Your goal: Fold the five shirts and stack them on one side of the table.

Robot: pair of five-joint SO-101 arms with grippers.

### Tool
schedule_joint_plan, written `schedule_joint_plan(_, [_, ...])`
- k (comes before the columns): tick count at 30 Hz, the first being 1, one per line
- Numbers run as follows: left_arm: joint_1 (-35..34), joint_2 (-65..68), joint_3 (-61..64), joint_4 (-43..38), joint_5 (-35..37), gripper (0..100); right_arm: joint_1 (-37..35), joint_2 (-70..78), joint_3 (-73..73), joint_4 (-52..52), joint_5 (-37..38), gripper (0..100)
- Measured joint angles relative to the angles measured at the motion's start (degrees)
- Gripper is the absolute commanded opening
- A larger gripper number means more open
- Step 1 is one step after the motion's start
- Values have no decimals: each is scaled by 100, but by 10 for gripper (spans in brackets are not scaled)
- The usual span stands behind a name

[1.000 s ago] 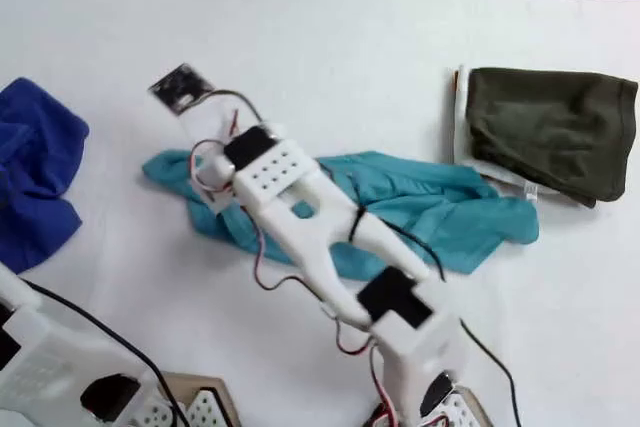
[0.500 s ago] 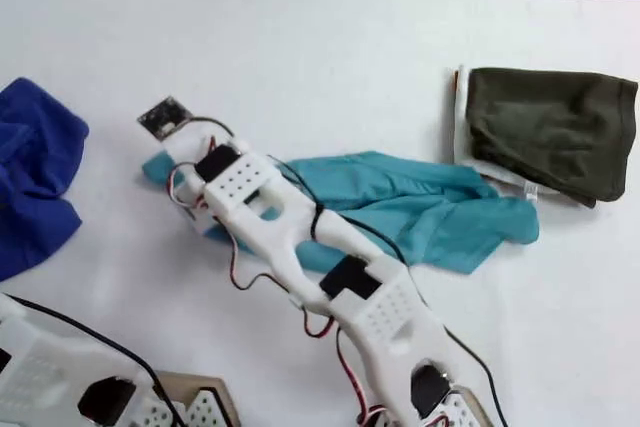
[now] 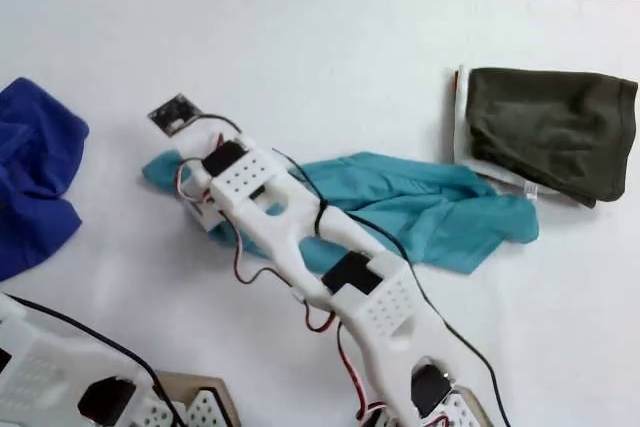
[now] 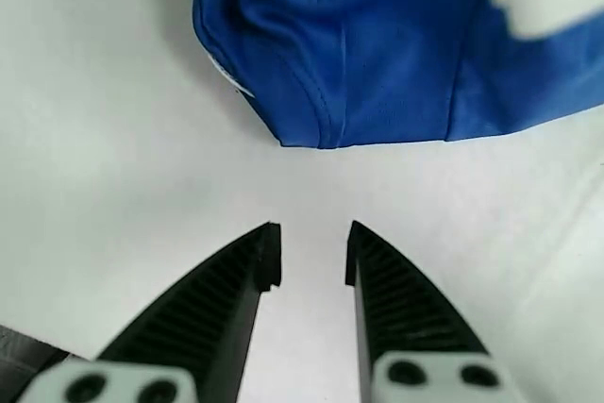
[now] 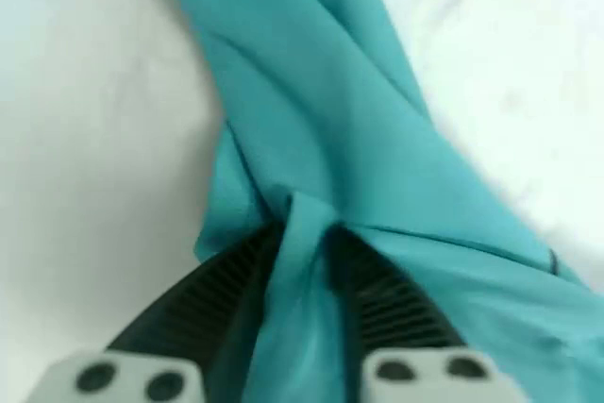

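A teal shirt (image 3: pixel 420 202) lies crumpled across the middle of the table. My right arm stretches over its left part in the high view, and my right gripper (image 5: pixel 304 233) is shut on a fold of the teal shirt (image 5: pixel 311 129). A blue shirt (image 3: pixel 35 172) lies bunched at the table's left edge. My left gripper (image 4: pixel 312 250) stands open over bare table, a short way from the hem of the blue shirt (image 4: pixel 377 54). A folded dark green shirt (image 3: pixel 555 132) rests on something white at the right side.
The white table (image 3: pixel 330 57) has free room along its far side and at the front right. The arms' bases (image 3: pixel 180 409) stand at the near edge. Red and black cables run along the right arm.
My right arm has stretched farther left across the teal shirt, and the wrist has shifted over the shirt's left end. The shirt's left part has bunched up a little. The other shirts lie unchanged.
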Motion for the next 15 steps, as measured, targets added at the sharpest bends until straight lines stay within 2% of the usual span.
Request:
schedule_joint_plan(5, [0,0,0,-44,0,139,246,-35,0,149,0,19])
schedule_joint_plan(8, [62,0,0,-44,0,139,589,-466,9,273,396,19])
schedule_joint_plan(11, [360,0,0,-44,0,139,879,-1099,0,519,914,24])
schedule_joint_plan(15, [870,0,0,-44,149,139,993,-1468,0,905,1134,25])
